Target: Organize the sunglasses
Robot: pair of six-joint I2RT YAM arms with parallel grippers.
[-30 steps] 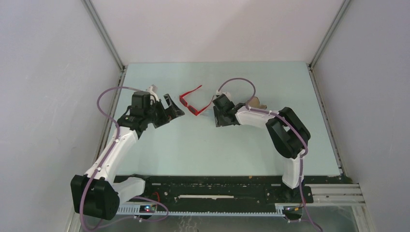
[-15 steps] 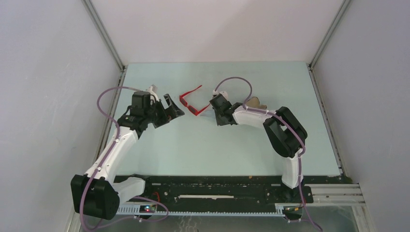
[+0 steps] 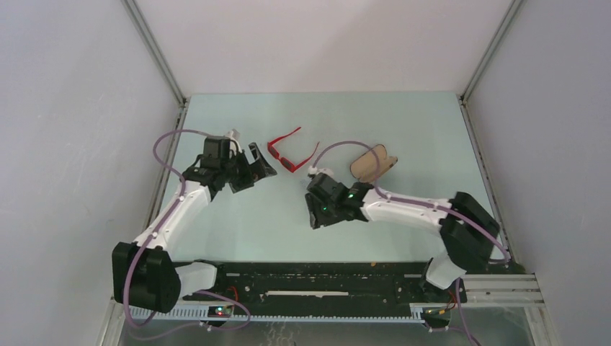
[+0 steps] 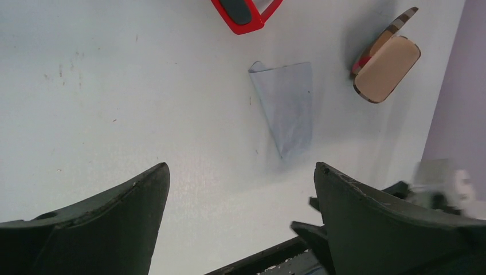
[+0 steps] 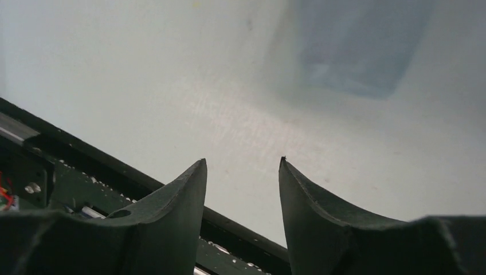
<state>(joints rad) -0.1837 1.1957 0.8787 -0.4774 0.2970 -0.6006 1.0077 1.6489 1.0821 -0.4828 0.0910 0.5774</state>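
The sunglasses (image 3: 292,153), red-framed with dark lenses, lie unfolded on the table at mid-back; the left wrist view catches only one lens corner of the sunglasses (image 4: 243,14) at its top edge. My left gripper (image 3: 261,162) hovers just left of them, open wide with nothing between its fingers (image 4: 240,166). My right gripper (image 3: 313,218) is nearer the front, apart from the sunglasses and pointing toward the near rail. It is open and empty (image 5: 242,160).
A brown case (image 3: 372,161) with a plaid lid lies open right of the sunglasses, its tan inside showing (image 4: 387,66). A pale blue cloth (image 4: 286,106) lies folded between the sunglasses and my right gripper (image 5: 361,46). The black front rail (image 5: 69,172) is close below the right fingers.
My right arm has drawn back from beside the sunglasses toward the front of the table, uncovering the case. The left arm has shifted only slightly. The sunglasses have not moved.
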